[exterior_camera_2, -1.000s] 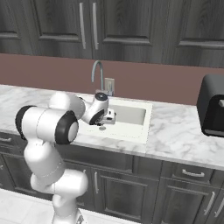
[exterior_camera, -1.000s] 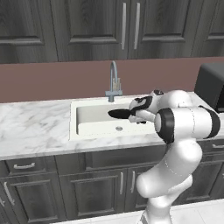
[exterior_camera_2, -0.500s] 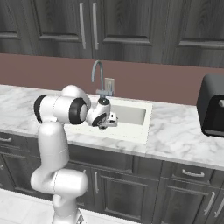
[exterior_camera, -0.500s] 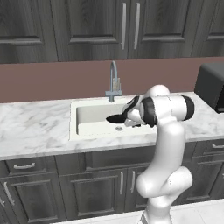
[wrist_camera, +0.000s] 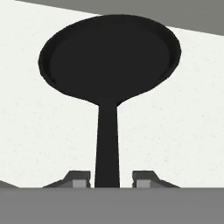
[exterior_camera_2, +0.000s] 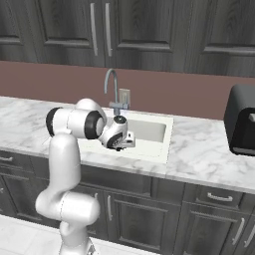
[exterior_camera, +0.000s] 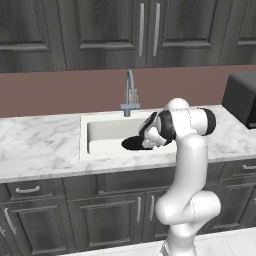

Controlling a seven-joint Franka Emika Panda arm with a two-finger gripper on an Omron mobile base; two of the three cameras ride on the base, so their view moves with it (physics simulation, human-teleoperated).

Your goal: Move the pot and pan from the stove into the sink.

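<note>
- Over the white sink (exterior_camera: 100, 131), in the left base view, the open gripper (exterior_camera: 146, 141) is around the handle of the black pan (exterior_camera: 133, 143), which rests down in the basin.
- From the right base view, the hand sits by the faucet (exterior_camera_2: 113, 89).
- Up close, both fingers (wrist_camera: 80, 178) sit spread beside the pan's long handle, with small gaps.

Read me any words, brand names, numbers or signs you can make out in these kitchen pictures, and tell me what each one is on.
None: no text, label, number or sign can be read in any view.
The pan is plain black, with no brand mark on it.
The sink, the faucet and the cabinet doors bear no lettering.
The dark appliance on the counter shows no readable marking.
</note>
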